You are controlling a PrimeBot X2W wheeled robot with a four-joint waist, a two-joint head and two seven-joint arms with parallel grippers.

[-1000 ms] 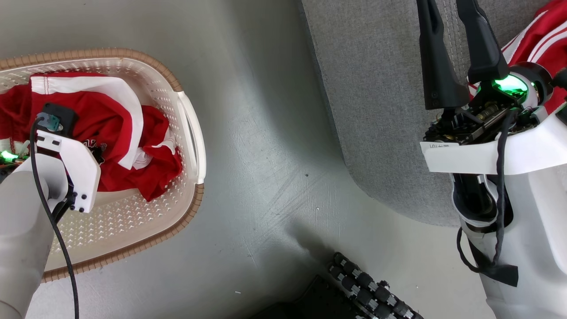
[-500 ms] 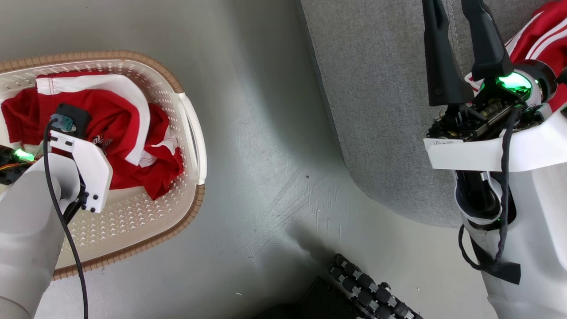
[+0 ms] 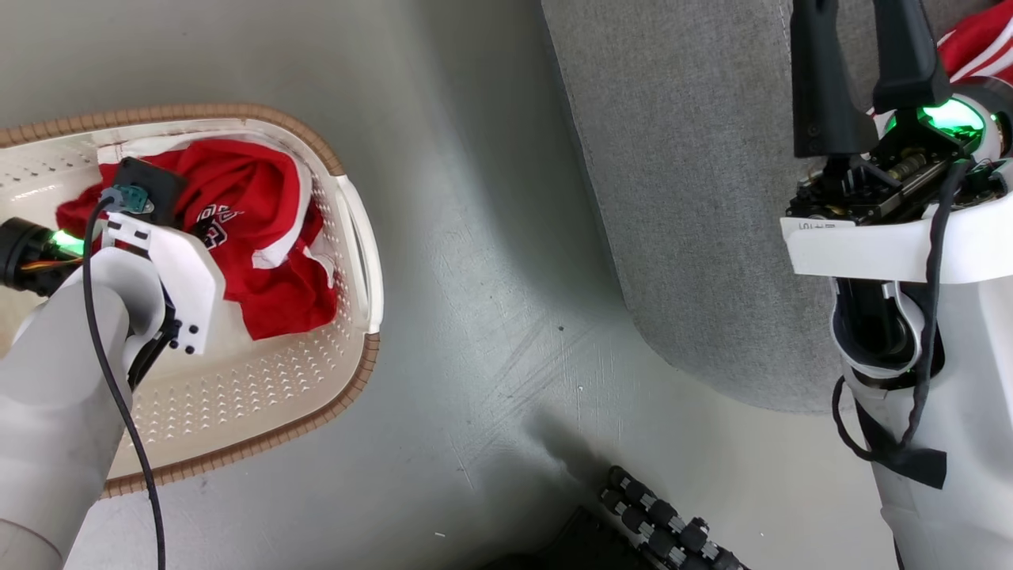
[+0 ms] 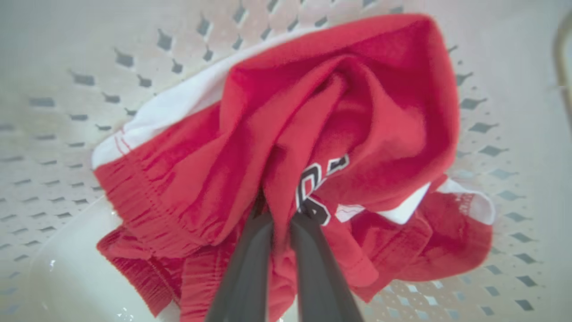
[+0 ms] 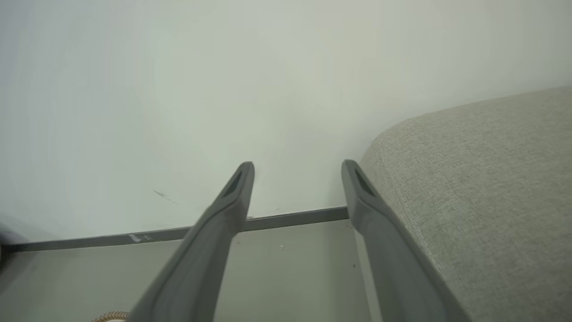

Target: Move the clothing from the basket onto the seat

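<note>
Already, left gripper (image 4: 284, 211) pinches clothing (image 4: 366, 112) inside basket (image 4: 62, 94).

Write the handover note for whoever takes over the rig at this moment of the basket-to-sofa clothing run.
Grippers: the left gripper is shut on a fold of the clothing, down inside the basket. The right gripper is open and empty, beside the edge of the seat.
Things: the gripped clothing is bunched up in the basket; the seat is on the robot's right.
Done: one striped red garment appears to lie on the seat, beyond the right gripper.
Left: lift the gripped clothing out, carry it to the seat and release it.
</note>
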